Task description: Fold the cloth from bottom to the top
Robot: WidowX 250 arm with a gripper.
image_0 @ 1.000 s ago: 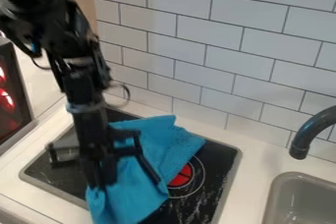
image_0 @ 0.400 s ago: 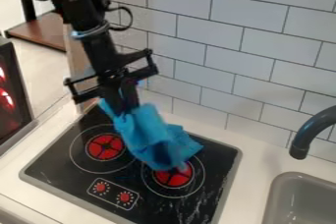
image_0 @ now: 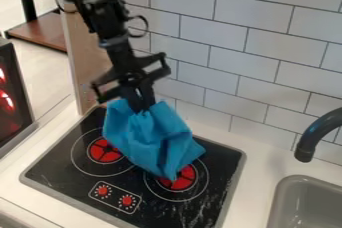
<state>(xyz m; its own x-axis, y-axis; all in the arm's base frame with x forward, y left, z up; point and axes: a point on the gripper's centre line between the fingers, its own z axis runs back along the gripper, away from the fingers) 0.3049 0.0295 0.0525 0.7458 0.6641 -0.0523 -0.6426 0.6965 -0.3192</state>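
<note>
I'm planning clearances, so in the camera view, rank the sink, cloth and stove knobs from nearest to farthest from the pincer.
1. Cloth, hanging from the pincer.
2. Stove knobs, lower left of the picture.
3. Sink, lower right.

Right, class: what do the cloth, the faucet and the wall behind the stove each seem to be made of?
Cloth: soft fabric, matte, judging by its loose folds. Faucet: smooth dark metal or plastic; the look leaves it open. Wall: probably ceramic tile, pale, as the brick-like grid of grout lines suggests.
</note>
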